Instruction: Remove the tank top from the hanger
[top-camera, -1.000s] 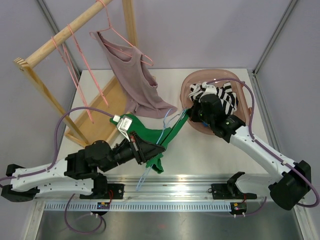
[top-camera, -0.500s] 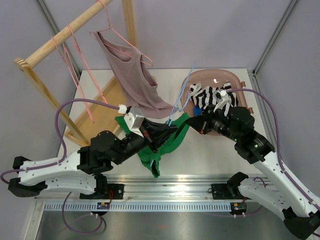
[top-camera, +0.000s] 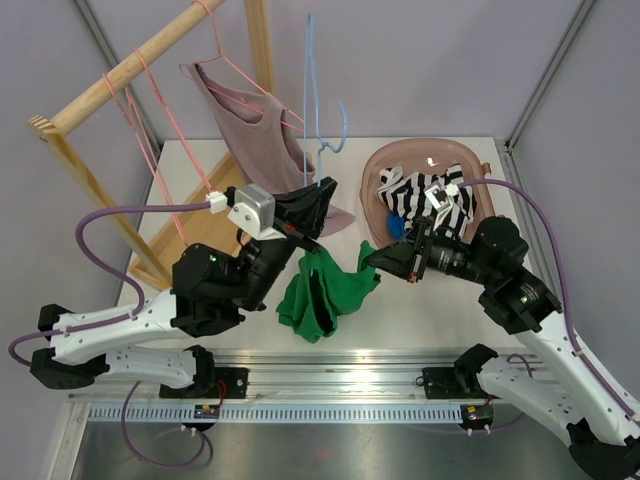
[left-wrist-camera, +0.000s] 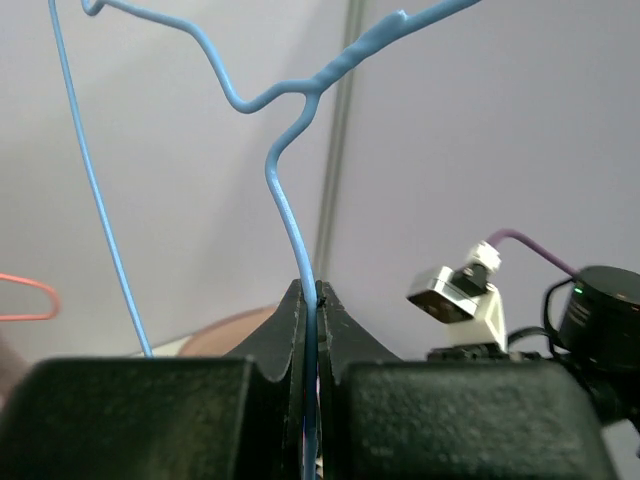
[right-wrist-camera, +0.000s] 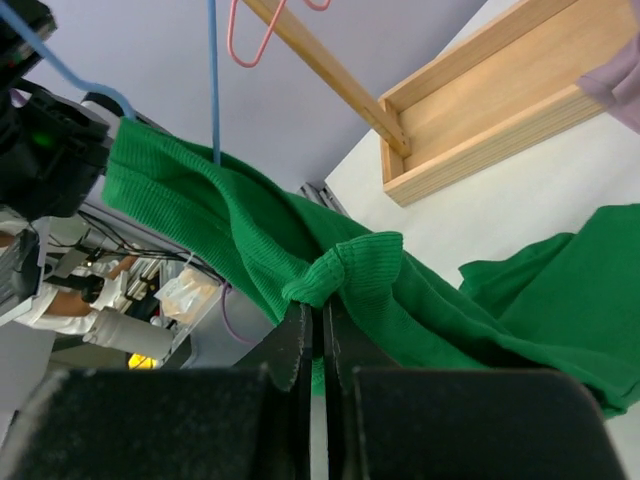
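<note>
Tank top (top-camera: 322, 292): green, ribbed knit, bunched in loose folds over the near middle of the worktop (top-camera: 400, 320), hanging between the two pincers. It cannot be told whether its lowest folds touch the worktop.

Right pincer (top-camera: 368, 258): jaws together, clamped on a gathered fold of the tank top (right-wrist-camera: 250, 235), seen closely in the right wrist view (right-wrist-camera: 318, 318). From that fold the cloth runs up to the left, where the hanger wire (right-wrist-camera: 212, 80) meets its upper edge.

Left pincer (top-camera: 318, 195): raised above the tank top, jaws pressed together on the wire of the hanger; the left wrist view (left-wrist-camera: 312, 300) shows the wire pinched between them.

Hanger (top-camera: 309, 100): thin blue wire, standing upright out of the left pincer, its twisted neck (left-wrist-camera: 308, 88) above the jaws.

Basin (top-camera: 470, 158): pink, round, at the far right of the worktop, holding a black-and-white striped cloth (top-camera: 425, 190).

Wooden rack (top-camera: 120, 75): far left, with a slanting rail and a flat base (top-camera: 205, 230).

Mauve top (top-camera: 265, 150): hung from the rail on a pink hanger (top-camera: 235, 68). Two bare pink hangers (top-camera: 150, 130) hang beside it.
</note>
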